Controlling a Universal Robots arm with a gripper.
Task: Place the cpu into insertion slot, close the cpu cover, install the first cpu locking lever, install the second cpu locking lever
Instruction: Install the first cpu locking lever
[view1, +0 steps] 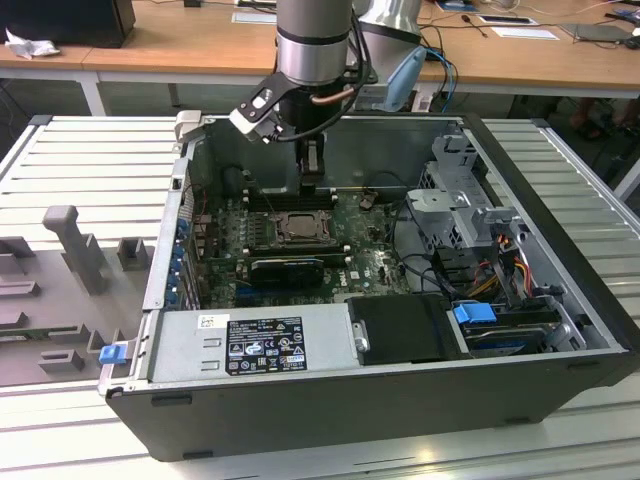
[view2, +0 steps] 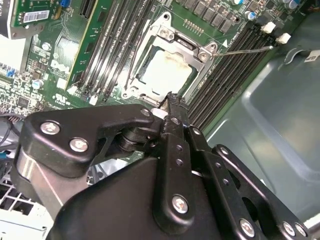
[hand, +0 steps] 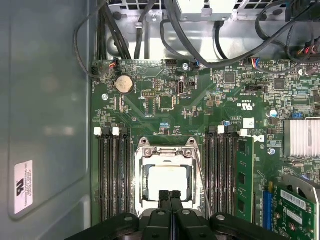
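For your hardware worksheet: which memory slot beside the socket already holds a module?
The outermost slot of the bank on the silver heatsink's side. A green module stands in it, while the other slots are bare black channels.

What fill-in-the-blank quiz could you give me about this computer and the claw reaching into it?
1. The cpu has a pale top, and the board around it is ____ in colour.
2. The claw at the cpu's edge is ____, with its two fingers pressed together.
3. Long black memory slots run along ____ sides of the cpu.

Missing words: green; shut; both.
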